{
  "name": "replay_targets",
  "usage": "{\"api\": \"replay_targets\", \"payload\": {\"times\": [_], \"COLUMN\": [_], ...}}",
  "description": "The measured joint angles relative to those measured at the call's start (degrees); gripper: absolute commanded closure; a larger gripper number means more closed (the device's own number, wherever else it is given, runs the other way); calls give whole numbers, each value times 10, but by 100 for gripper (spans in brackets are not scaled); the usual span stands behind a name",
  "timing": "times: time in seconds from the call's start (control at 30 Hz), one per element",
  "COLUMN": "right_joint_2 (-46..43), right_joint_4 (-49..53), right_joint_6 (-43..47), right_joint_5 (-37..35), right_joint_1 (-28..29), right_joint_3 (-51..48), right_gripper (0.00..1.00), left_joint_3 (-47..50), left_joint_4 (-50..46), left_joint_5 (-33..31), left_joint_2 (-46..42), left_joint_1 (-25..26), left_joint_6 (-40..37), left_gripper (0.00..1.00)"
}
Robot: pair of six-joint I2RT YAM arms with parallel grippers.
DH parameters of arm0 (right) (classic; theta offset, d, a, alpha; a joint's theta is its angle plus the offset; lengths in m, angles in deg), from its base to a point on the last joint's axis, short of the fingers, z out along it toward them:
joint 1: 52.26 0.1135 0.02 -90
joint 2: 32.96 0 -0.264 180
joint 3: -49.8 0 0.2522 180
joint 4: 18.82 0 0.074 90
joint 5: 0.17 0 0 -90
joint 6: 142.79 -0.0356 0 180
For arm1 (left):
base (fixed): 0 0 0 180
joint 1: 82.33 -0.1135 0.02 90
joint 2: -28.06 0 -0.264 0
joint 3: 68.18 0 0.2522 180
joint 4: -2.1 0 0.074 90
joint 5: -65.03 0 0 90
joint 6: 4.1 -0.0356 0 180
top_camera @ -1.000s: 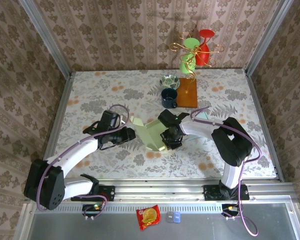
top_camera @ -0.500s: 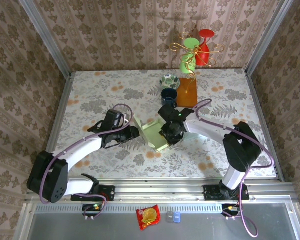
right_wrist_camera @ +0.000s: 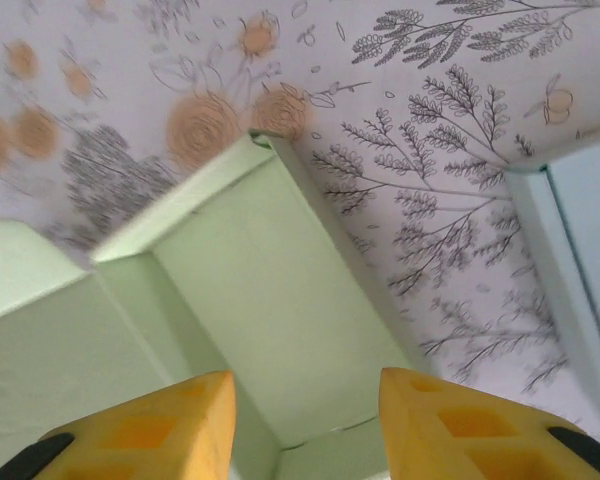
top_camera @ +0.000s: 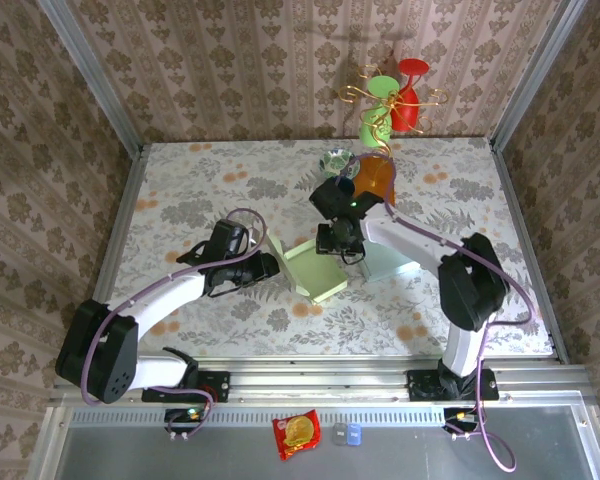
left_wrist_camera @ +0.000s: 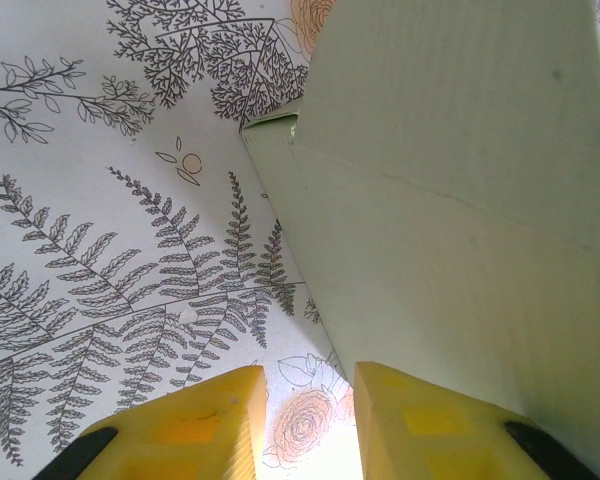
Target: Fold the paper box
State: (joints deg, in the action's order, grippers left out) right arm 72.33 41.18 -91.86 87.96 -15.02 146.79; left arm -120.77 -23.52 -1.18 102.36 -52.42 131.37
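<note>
Though partly hidden | green box (top_camera: pixel 318 272): 1 | pale-blue box (top_camera: pixel 392 262): perhaps 1

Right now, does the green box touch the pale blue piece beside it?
Apart: the right wrist view shows patterned table between the green box and the pale blue piece.

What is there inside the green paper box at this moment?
The green paper box seems empty: bare green floor and side walls, nothing lying on them. Its near end is hidden behind the yellow fingers of the right gripper, so that part cannot be checked.
</note>
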Motion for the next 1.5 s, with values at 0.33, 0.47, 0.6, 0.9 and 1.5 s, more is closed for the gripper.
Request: {"api": "replay_targets", "payload": {"times": [0.33,0.47,0.6,0.9,1.5], "right_joint_2": [76,80,83,59,9], "right_joint_4": [20,15,1,-48,-88], "right_joint_6": [82,75,43,-94,-391], "right_joint_5": [8,19,33,43,94], "right_joint_1": [-3,-4,-6,-5,32], "right_joint_3": [0,0,-1,-50,-106], "right_gripper": [68,77,81,88,72], "left_joint_3": [0,0,-1,0,8], "left_joint_4": [0,0,-1,-7,-36], "left_joint_5": [0,0,0,5,10], "left_joint_2": [0,0,0,-12,-35], "left_joint_1": [-1,-1,-4,-45,-79], "left_joint_6": [0,0,0,0,-13], "left_gripper": [70,70,69,68,64]}}
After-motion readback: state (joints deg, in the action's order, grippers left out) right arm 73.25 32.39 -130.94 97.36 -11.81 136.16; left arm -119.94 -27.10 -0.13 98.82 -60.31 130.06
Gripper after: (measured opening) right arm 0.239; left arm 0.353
